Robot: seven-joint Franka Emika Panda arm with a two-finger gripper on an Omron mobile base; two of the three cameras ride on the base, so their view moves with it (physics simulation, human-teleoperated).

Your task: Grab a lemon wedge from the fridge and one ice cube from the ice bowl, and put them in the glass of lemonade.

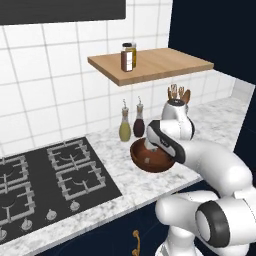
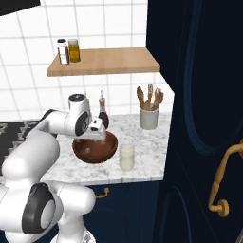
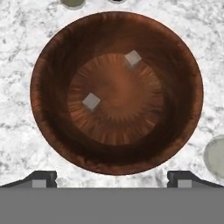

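The gripper (image 3: 112, 179) hangs nearest the lens at the bottom of the hand view, its two dark fingertips (image 3: 43, 178) spread wide apart and empty, right above the ice bowl (image 3: 52, 57). Two pale ice cubes (image 3: 91, 101) lie well apart on the bowl's floor. The glass of lemonade (image 3: 216, 156) is cut off at the right edge; in the right base view it stands just beside the bowl. The shelf jars (image 2: 68, 51) carry labels too small to read.
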